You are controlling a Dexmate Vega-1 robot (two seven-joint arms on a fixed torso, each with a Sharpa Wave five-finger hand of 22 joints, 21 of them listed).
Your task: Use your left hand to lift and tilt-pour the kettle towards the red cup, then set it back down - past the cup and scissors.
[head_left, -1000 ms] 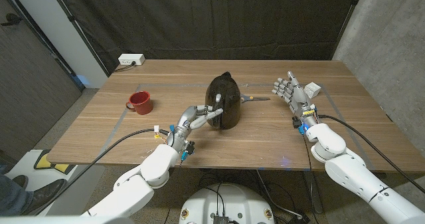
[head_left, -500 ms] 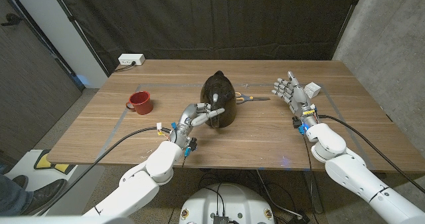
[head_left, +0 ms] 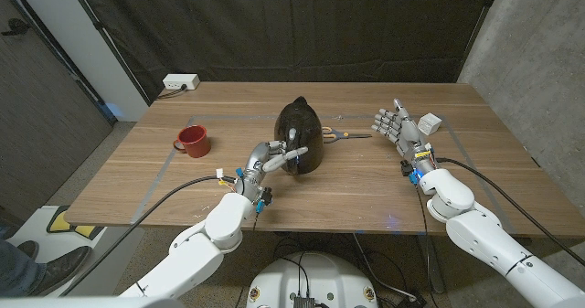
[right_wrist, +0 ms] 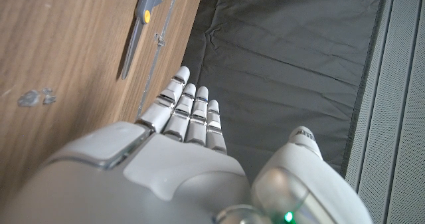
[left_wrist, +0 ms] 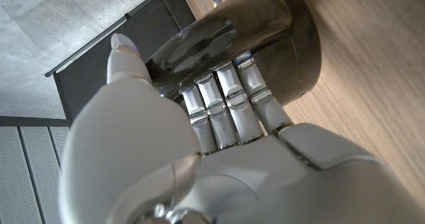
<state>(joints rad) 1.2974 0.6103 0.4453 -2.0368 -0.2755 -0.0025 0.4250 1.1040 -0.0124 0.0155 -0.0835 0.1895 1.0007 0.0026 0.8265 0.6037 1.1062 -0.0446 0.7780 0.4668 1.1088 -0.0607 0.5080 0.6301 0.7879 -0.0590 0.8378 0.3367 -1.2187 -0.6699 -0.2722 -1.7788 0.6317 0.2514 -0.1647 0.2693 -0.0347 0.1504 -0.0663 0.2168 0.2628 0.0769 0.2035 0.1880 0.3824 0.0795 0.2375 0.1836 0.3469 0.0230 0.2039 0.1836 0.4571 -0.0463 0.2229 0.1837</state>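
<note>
Two hands are in play on the wooden table. Your left hand, entering from the lower left of the head frame, grips the black kettle by its handle; in the left wrist view the fingers curl round the glossy handle while the thumb lies along the near side, and the kettle base appears to sit on the wood, though you cannot tell from these frames whether it is fully seated. The kettle stands at the centre of the head frame, upright. The red cup sits left of centre, well apart from the kettle, its handle turned toward the frame's left. The scissors, with yellow-orange handles, lie just right of the kettle, blades pointing right; the right wrist view shows the scissors on the wood beyond the fingertips. Your right hand, at right of centre, holds nothing, its fingers extended and close together, thumb apart. A white power strip lies at the table's upper left corner, and a small white block rests just beside the right hand.
</note>
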